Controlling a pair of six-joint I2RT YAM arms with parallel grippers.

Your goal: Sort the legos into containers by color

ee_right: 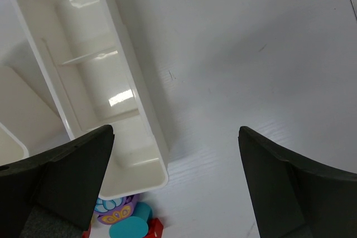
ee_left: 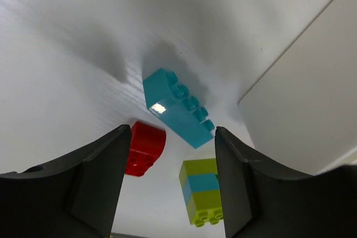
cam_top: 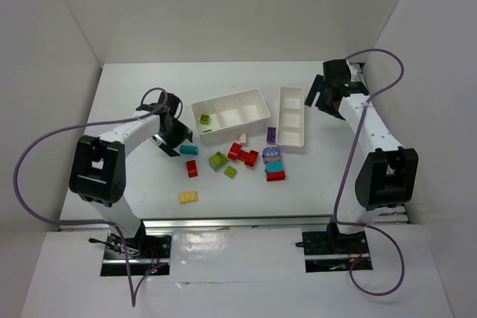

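Two-tray layout. 2 trays are set side by side mid-table (cam_top: 134,87): the wider tray (cam_top: 235,130) at left, the narrower tray (cam_top: 291,147) at right, laid front to back. 1 lone brick (cam_top: 204,119) is held in the wider tray's leftmost compartment. The loose bricks (cam_top: 244,156) are scattered before both trays, and 1 outlying brick (cam_top: 188,196) is placed nearest the arm bases.

Left pincer (cam_top: 179,141): yours sits left of centre, tipped downward, jaws apart, gripping nothing.
Right pincer (cam_top: 316,96): yours hangs upper right, jaws spread wide, empty.
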